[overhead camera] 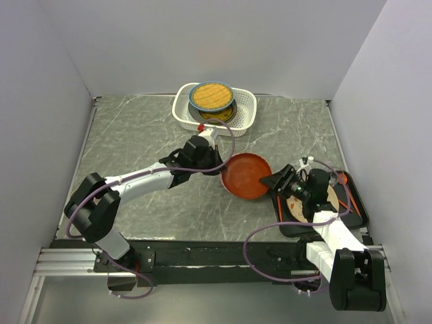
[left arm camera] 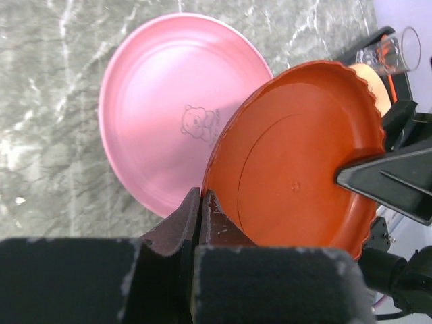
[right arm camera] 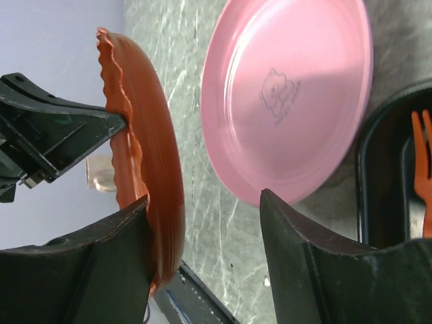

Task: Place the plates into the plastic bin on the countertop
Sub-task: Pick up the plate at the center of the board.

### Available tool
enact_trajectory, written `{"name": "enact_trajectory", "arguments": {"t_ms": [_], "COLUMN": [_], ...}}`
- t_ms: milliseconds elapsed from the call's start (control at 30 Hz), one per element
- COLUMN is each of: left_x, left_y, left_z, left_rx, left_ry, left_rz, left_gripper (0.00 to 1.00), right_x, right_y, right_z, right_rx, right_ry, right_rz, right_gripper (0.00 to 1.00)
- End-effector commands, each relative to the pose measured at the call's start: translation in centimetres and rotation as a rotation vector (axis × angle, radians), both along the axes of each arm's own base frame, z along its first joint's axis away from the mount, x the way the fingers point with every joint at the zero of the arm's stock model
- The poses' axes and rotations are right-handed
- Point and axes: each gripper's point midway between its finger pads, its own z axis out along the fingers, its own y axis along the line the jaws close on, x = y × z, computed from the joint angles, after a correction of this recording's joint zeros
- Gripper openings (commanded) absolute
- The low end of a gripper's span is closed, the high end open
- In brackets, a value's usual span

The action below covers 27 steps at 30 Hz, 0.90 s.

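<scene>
The left hand point(left arm camera: 201, 206) pinches the rim of a red plate point(left arm camera: 297, 182), which is tilted above a pink plate point(left arm camera: 162, 101) lying on the grey veined surface point(overhead camera: 148, 135). The right hand point(right arm camera: 206, 202) is spread, with one finger against the red plate's opposite rim and the other clear of it. The pink plate shows a small bear outline; any lettering is too small to read. The white bin point(overhead camera: 248, 108) at the far edge holds stacked plates, a straw one point(overhead camera: 210, 96) uppermost.

From above, the red plate point(overhead camera: 246, 175) covers the pink plate point(left arm camera: 169, 108) almost entirely. In the bin point(overhead camera: 248, 111), only rims and part of a yellow plate's face show under the straw plate point(overhead camera: 210, 96); their count is unclear. The right arm point(overhead camera: 331, 233) hides most of the tan plate point(overhead camera: 334, 192) on the tray point(overhead camera: 359, 219). The right wrist view cuts off the fork point(right arm camera: 424, 169).
</scene>
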Motion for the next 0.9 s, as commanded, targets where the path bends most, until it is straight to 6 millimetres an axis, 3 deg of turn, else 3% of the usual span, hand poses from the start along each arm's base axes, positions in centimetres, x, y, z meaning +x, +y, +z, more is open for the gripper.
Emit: {"name": "enact_trajectory", "arguments": {"t_ms": [0,33,67,133,267,333,433,467,533,567,667,767,867], "left_x": [-0.4,-0.4,-0.3,-0.5,-0.6,-0.6,-0.7,-0.7,-0.7,-0.8,-1.1,-1.3,-1.4], "left_y": [-2.2,-2.3,-2.4,-2.6,-2.2,-1.9,-1.4,-1.2,-0.8,-0.5,0.2,1.2,2.0], "left_z": [1.4,1.4,1.2,0.9,0.7,0.5,0.8,1.1,1.1,1.2,1.3,1.1,0.4], "left_rx": [-0.078,-0.077,-0.074,-0.075,-0.073,-0.064,-0.062,-0.062,-0.049,-0.046,-0.043,-0.028,0.013], "left_ry": [-0.02,-0.022,-0.018,-0.013,-0.016,-0.017,-0.038,-0.049,-0.056,-0.062,-0.086,-0.098,-0.09], "left_rz": [-0.052,-0.055,-0.056,-0.06,-0.046,-0.036,-0.033,-0.024,-0.017,-0.012,-0.007,0.018,0.03], "left_gripper": [0.01,0.01,0.01,0.01,0.01,0.01,0.14,0.25,0.39,0.56,0.88,0.99,0.99], "right_x": [-0.1,-0.2,-0.4,-0.6,-0.7,-0.7,-0.5,-0.4,-0.3,-0.3,0.0,-0.3,-0.1], "right_y": [0.4,0.4,0.5,0.3,0.1,0.2,0.2,0.2,0.4,0.5,0.7,2.3,3.1], "right_z": [0.6,0.5,0.2,0.1,0.0,0.2,0.6,0.7,0.8,0.6,0.5,0.4,0.1], "right_rx": [0.015,0.016,0.016,0.013,-0.001,-0.002,-0.003,-0.002,0.003,0.006,0.014,0.019,0.019], "right_ry": [-0.05,-0.05,-0.045,-0.046,-0.044,-0.049,-0.058,-0.059,-0.066,-0.058,-0.052,-0.045,-0.038], "right_rz": [0.012,0.011,0.013,0.003,-0.008,-0.006,-0.006,-0.006,-0.002,0.0,-0.002,0.044,0.057], "right_gripper": [0.57,0.49,0.28,0.11,0.0,0.0,0.0,0.0,0.0,0.0,0.0,0.0,0.0]}}
